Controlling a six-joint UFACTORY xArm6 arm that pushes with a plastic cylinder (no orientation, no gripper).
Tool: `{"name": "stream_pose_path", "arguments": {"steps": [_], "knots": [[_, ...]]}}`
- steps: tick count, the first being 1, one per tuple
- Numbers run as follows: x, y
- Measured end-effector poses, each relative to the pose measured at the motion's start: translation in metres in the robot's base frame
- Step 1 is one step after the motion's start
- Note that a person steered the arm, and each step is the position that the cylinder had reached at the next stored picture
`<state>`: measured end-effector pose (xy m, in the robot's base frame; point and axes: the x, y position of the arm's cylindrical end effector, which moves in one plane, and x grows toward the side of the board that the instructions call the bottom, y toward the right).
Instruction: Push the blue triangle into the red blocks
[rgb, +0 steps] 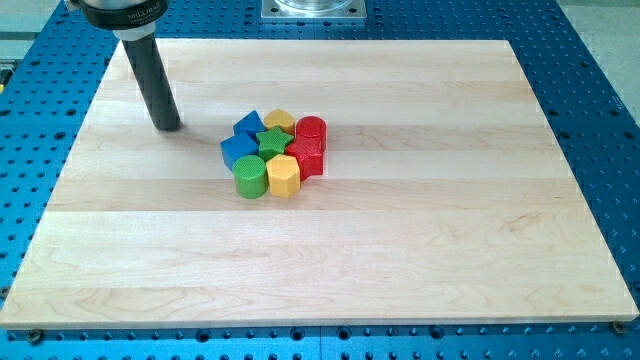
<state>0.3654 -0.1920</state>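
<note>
The blue triangle (249, 124) looks small, light and hard. My tip (168, 127) has no fingers, so it has to push its left side toward the red blocks (309, 145).

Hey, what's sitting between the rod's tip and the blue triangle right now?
Nothing: in the camera view only bare wooden board lies between my tip and the blue triangle, which sits at the cluster's upper-left edge, to the tip's right.

Dark rod (150, 75): upper mount cut off by the view's top edge. Grey metal plate (313, 9) at the view's top also cropped. Small yellow block (279, 121): lower part hidden behind green star block (271, 141); shape unclear. Lower red block (309, 158): shape not resolvable.
</note>
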Motion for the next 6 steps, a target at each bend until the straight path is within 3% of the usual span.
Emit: {"name": "stream_pose_path", "arguments": {"steps": [2,4,6], "knots": [[0.003,0.0],[0.014,0.093],[0.055,0.175]]}}
